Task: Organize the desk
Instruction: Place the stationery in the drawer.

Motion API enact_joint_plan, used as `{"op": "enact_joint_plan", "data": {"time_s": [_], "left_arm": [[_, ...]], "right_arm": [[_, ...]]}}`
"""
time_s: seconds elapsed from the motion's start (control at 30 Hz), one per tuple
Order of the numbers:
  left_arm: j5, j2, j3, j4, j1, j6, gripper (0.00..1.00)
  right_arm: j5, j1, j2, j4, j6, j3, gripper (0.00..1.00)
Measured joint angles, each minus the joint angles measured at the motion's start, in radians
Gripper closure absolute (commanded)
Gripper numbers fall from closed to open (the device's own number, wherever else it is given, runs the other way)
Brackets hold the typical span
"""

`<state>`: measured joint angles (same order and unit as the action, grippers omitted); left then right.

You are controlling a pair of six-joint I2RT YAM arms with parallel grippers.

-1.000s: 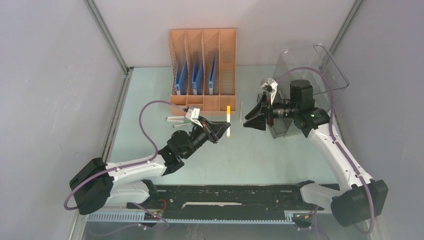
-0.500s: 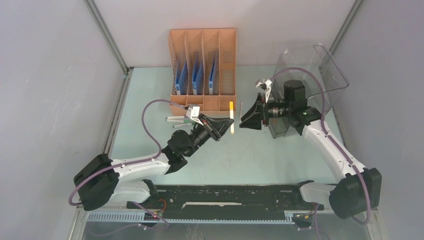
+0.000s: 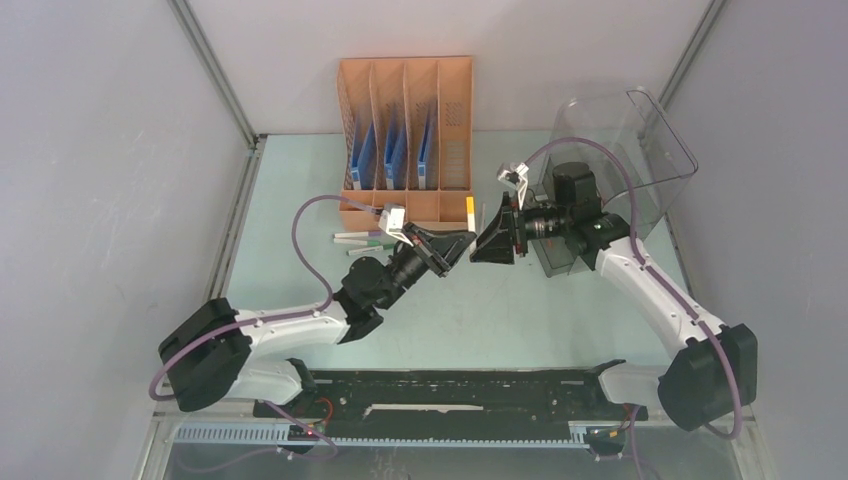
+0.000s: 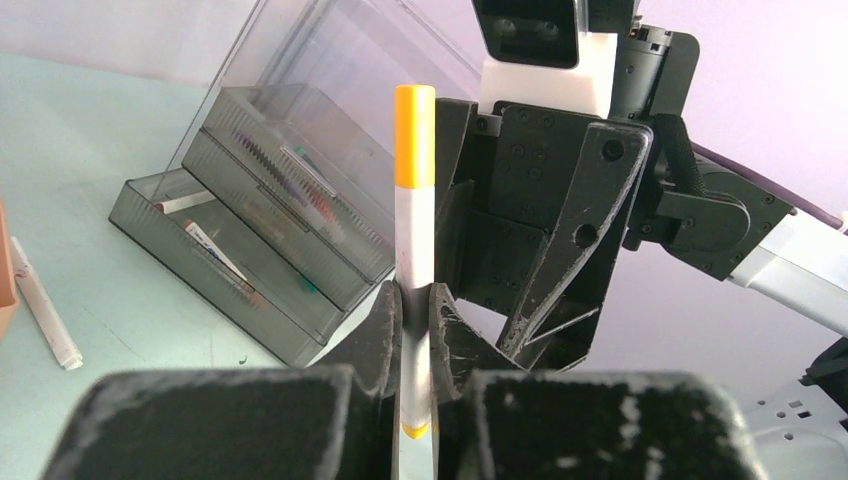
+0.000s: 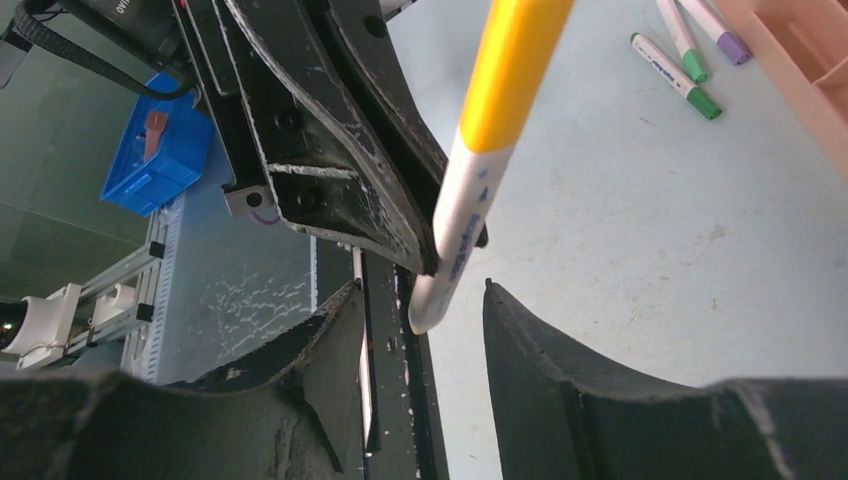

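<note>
The desk is a pale mint-green tabletop. My left gripper is shut on a white marker with a yellow cap and holds it upright above the middle of the desk. In the left wrist view the marker stands clamped between the pads of the gripper. My right gripper is open and faces the left one, close to the marker. In the right wrist view the marker's lower end hangs just above the gap of the open right gripper, touching neither finger.
An orange four-slot file rack with blue folders stands at the back. A clear smoky drawer bin stands at the back right. Loose markers lie in front of the rack, and a white pen lies near the grippers.
My left gripper has carried the yellow-capped marker to the right and toward the back. My right gripper has moved left to meet it, so the two now nearly touch.
</note>
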<state>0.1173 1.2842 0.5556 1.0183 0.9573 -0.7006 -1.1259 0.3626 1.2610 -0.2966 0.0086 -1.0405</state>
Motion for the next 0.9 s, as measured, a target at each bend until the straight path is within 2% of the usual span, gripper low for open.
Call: {"op": "enact_joint_plan", "data": {"time_s": [0.13, 0.23, 0.37, 0.4, 0.43, 0.73, 0.9], "left_arm": [[-0.001, 0.028, 0.01, 0.017, 0.005, -0.007, 1.0], [-0.002, 0.047, 0.011, 0.035, 0.006, -0.01, 1.0], [-0.007, 0.061, 0.011, 0.064, 0.007, -0.018, 1.0], [-0.007, 0.062, 0.011, 0.066, 0.007, -0.018, 0.99], [-0.007, 0.064, 0.011, 0.069, 0.007, -0.018, 0.96], [0.0, 0.063, 0.011, 0.078, 0.005, -0.009, 0.41], [-0.025, 0.018, -0.002, 0.041, 0.004, 0.057, 0.17]], "right_arm": [[0.002, 0.008, 0.003, 0.004, 0.016, 0.0, 0.53], [0.009, 0.013, 0.01, 0.011, 0.031, 0.0, 0.67], [0.031, 0.012, 0.024, 0.024, 0.056, 0.0, 0.95], [0.034, 0.01, 0.026, 0.027, 0.064, 0.0, 1.0], [0.037, 0.008, 0.026, 0.03, 0.07, 0.0, 1.0], [0.065, 0.014, 0.024, 0.027, 0.061, 0.0, 1.0], [0.128, 0.016, 0.003, 0.016, 0.012, 0.0, 1.0]]}}
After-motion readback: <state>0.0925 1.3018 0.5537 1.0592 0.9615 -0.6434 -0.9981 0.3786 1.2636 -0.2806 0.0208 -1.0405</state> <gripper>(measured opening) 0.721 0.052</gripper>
